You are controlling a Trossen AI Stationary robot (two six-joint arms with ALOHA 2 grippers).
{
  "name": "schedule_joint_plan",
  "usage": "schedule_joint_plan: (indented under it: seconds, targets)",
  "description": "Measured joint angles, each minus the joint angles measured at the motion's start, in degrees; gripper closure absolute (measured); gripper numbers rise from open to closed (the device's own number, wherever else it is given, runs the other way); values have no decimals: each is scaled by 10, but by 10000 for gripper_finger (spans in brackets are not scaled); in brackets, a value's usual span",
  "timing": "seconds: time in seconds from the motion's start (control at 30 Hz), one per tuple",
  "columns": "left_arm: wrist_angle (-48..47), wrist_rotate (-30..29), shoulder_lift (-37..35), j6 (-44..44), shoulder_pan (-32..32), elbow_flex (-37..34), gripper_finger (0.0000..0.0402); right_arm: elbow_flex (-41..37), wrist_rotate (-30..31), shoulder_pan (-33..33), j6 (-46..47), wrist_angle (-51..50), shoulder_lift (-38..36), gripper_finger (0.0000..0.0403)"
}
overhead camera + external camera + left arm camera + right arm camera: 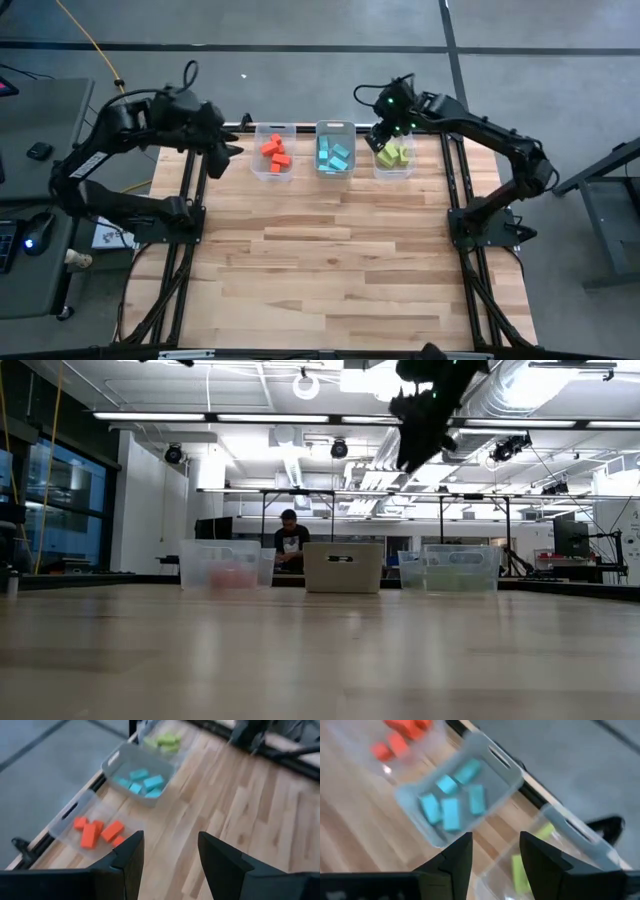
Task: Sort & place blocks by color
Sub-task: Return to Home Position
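Note:
Three bins stand in a row at the table's far edge. The left bin (273, 168) holds the red-orange blocks (275, 152) (97, 832). The blue blocks (335, 153) (450, 805) lie in the middle bin, and the yellow-green blocks (394, 155) (520, 870) in the right bin. My left gripper (228, 150) (170, 855) hangs open above the table's far left corner, left of the red bin, with nothing between its fingers. My right gripper (380, 135) (495, 855) hangs open high above the right bin, also with nothing in it.
In the low view the three bins (343, 567) stand side by side at the far edge, with my right arm (425, 415) dark above them. A person sits in the room beyond. The bare wooden tabletop (330, 260) stretches from the bins to the near edge.

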Motion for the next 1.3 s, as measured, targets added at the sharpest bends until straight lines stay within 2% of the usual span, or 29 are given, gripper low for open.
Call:
schedule_joint_plan:
  seconds: [0.17, 0.4, 0.77, 1.03, 1.3]
  targets:
    - [111, -3, -70, -31, -49, -87, 239, 0, -8, 36, 6, 48, -34, 252]
    - [248, -10, -176, -55, -95, -262, 239, 0, -71, 91, 11, 112, -60, 252]
    - [407, -12, -347, -119, -147, -518, 239, -1, -70, 167, 15, 264, -62, 252]
    - [459, -12, -488, -103, -179, -629, 239, 8, -70, 189, 31, 307, -61, 252]
    - [469, -13, -616, -99, -186, -685, 239, 8, -94, 191, 172, 310, -61, 252]
